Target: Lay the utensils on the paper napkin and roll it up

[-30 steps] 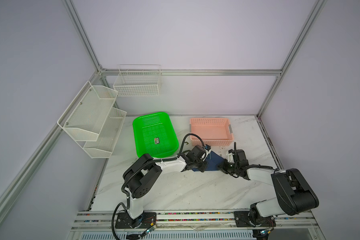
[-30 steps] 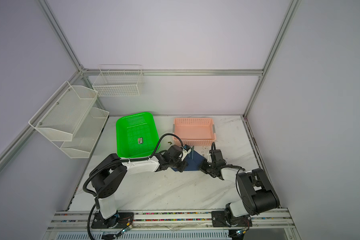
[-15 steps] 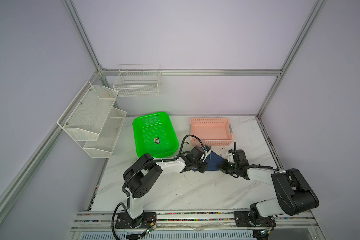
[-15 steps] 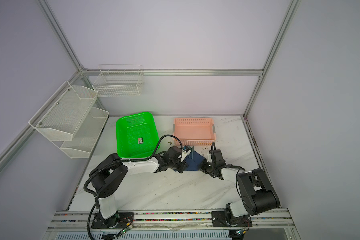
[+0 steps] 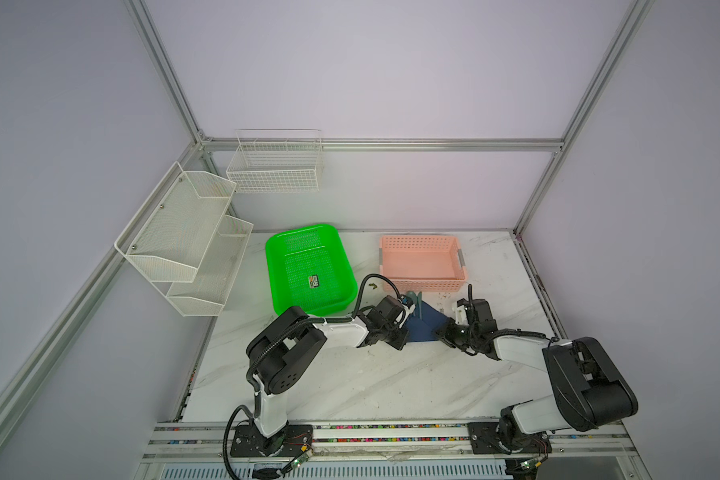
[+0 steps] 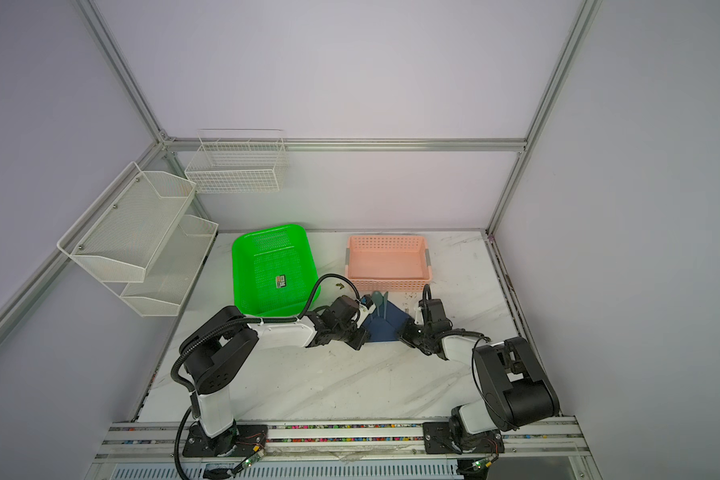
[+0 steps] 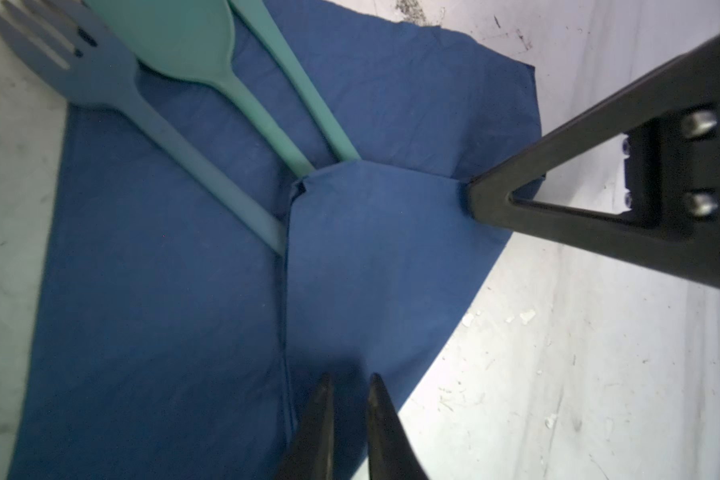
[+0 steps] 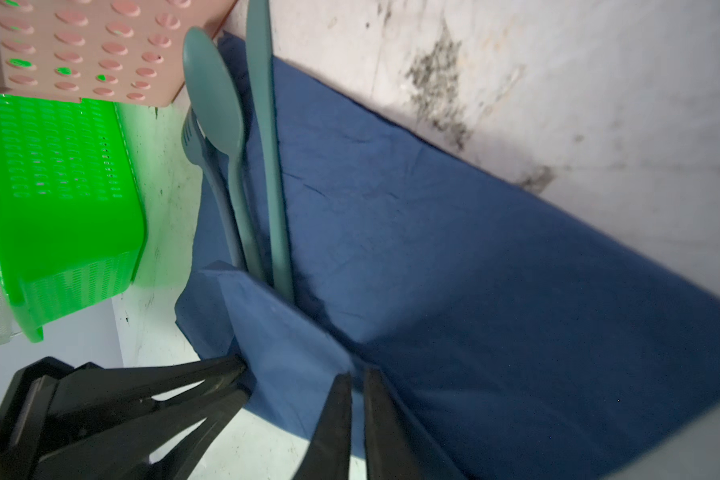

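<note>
Paper napkin (image 7: 163,311): laid on the marble table (image 5: 391,374) near the pink basket (image 5: 420,262), one flap folded over.
Utensils (image 7: 242,99): fork (image 7: 100,79), spoon (image 7: 175,37) and a third piece (image 7: 290,70) are laid on the napkin, handles tucked under the flap.
Right gripper (image 8: 356,384): pinched on the flap.
Left gripper (image 7: 348,386): jaws narrow at the flap; a grip cannot be told.

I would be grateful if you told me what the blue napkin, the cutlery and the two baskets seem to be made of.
The napkin looks like thin matte paper: soft creases, a folded flap. The fork and spoon are probably matte moulded plastic: even teal colour, rounded edges. The green basket seems glossy perforated plastic; the pink basket a duller plastic with punched holes.
</note>
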You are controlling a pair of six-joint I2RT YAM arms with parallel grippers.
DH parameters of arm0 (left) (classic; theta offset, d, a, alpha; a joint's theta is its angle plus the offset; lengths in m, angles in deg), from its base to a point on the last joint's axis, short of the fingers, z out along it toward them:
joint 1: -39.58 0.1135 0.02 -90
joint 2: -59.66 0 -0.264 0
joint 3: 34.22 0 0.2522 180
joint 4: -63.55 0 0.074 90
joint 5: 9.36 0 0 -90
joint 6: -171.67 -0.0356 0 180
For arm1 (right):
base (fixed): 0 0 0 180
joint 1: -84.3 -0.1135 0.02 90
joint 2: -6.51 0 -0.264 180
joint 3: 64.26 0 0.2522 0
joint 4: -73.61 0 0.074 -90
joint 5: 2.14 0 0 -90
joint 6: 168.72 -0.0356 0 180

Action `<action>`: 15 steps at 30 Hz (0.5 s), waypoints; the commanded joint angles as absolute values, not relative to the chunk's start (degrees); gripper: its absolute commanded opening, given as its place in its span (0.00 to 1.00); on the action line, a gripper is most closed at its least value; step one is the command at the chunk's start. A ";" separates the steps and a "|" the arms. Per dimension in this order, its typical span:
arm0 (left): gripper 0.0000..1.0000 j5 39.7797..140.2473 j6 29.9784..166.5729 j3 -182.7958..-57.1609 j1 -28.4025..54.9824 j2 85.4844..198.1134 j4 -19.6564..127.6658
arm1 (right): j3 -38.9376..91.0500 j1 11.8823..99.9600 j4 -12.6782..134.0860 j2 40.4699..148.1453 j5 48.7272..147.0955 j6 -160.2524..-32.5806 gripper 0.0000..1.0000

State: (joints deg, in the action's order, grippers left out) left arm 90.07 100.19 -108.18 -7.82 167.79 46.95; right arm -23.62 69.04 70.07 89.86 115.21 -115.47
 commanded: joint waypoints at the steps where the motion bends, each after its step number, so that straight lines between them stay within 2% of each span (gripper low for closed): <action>1: 0.17 90.90 101.15 -106.34 -7.35 168.71 48.88 | -24.04 69.22 66.73 89.12 113.26 -115.03 0.13; 15: 0.16 89.00 101.01 -102.74 -6.65 166.70 47.15 | -23.78 69.22 66.01 88.74 113.13 -114.86 0.13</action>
State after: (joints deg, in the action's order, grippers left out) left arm 90.23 100.65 -105.82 -7.29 167.73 51.06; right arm -23.62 69.04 69.11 89.29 114.64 -115.45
